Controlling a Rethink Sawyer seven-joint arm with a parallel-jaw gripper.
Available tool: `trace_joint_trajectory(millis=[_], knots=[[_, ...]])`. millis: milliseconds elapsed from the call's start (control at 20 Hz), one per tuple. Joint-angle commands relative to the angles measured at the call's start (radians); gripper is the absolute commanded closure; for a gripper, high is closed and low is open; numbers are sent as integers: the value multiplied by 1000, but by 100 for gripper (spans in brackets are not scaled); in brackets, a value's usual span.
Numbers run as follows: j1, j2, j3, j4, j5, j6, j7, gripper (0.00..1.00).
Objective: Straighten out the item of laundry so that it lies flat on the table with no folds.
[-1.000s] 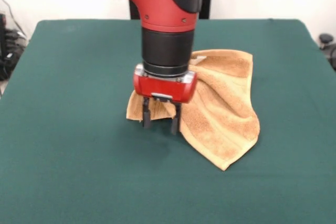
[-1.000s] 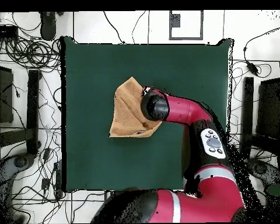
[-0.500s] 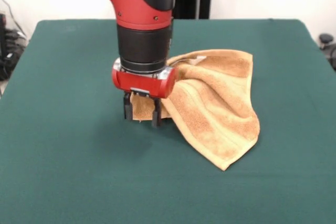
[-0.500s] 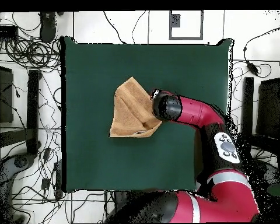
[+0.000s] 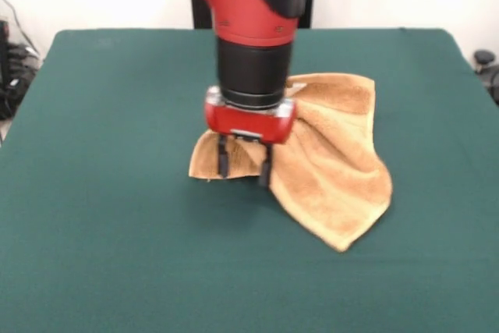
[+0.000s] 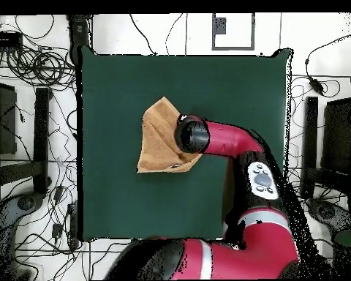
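Low over the tabletop [image 5: 93, 255], the tool [image 5: 243, 168] sits open beside the folded towel [image 5: 335, 169], best dragged outward slowly to unfold it.

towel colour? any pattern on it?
Tan/golden-orange towel, with faint woven band stripes running along it. Front view shows it best.

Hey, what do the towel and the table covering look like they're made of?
The towel looks like tan terry cloth: a fuzzy looped pile with smoother woven bands across it. The table seems covered in dark green felt-like fabric, matte and even, with no shine.
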Motion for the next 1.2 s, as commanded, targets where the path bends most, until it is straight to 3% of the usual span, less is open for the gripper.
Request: trace_joint_trajectory(millis=[50, 800, 1200], knots=[[101, 97, 3, 56, -14, -81, 169, 0], [69, 179, 44, 49, 1, -205, 134, 0], [90, 193, 55, 11, 42, -190, 157, 0]])
